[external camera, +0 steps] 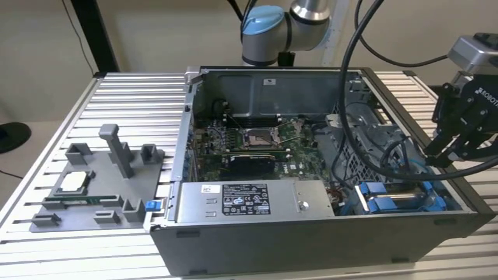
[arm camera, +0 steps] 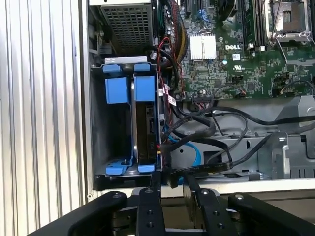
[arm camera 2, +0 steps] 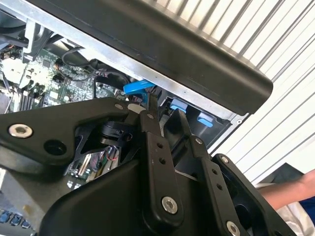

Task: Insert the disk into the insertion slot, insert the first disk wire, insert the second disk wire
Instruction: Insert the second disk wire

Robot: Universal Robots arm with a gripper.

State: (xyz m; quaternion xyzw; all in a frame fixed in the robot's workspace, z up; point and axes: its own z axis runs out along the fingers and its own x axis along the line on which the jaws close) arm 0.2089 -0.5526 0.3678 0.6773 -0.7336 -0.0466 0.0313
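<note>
Status: looks past step one, with disk (arm camera: 146, 123) seated in insertion slot (arm camera: 112, 147) and gripper (arm camera: 172, 179) fully open and holding nothing, wiring seemingly unfinished.

The silver metal hard drive in a bright blue plastic carrier frame (arm camera: 146, 125) stands on edge, seated inside the rectangular grey sheet-metal drive bay (arm camera: 114, 142), with blue tabs showing at both its ends. In the exterior view, it lies in the case's near corner, at the exterior view's right.
</note>
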